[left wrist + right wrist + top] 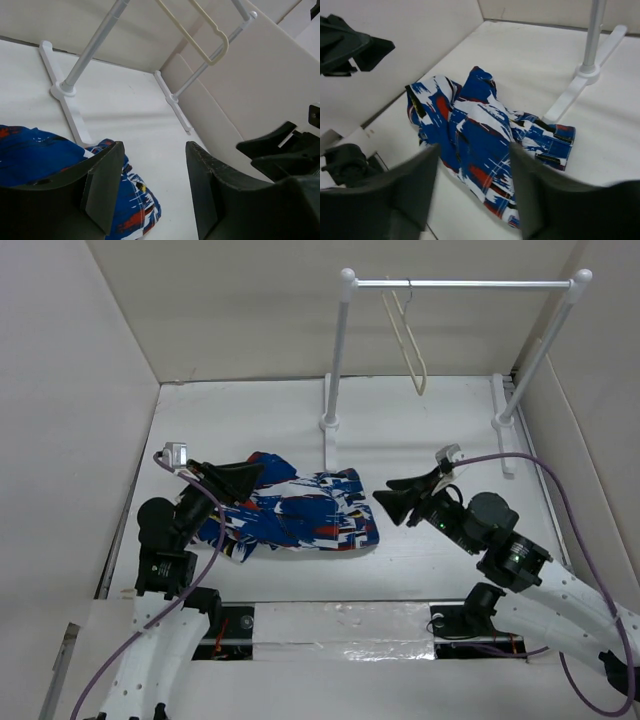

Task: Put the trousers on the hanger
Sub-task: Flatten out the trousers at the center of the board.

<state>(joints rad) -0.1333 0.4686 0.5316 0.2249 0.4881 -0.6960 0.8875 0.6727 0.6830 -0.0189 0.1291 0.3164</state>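
The trousers (295, 512) lie crumpled in a heap on the white table (440, 565), left of centre and nearer the arms than the rack (460, 284); their bright blue cloth with white, red, black and yellow patches is bunched and folded over itself, and no part of it is lifted; the cream-white hanger (408, 340) hangs by its small metal hook from the rack's metal crossbar at the far side, well apart from the garment and with nothing on it; the rack's left pole stands on a white foot (329, 445) just beyond the far edge of the heap; the left gripper (248, 483) sits over the left, far part of the trousers, pointing right, its jaws parted with nothing between them; in the left wrist view the two dark fingers (102, 187) frame part of the trousers and bare table, with the trousers (45, 155) reaching from the left behind the left one into the gap, and whether that finger touches the cloth I cannot tell; the hanger (200, 37) and the rack's pole base (62, 90) show beyond; the right gripper (388, 502) is just right of the heap, pointing left toward it, jaws spread and holding nothing; in the right wrist view its blurred fingers (415, 192) stand either side of the near end of the trousers (480, 135), above them, and the left gripper (355, 47) shows at the top left.
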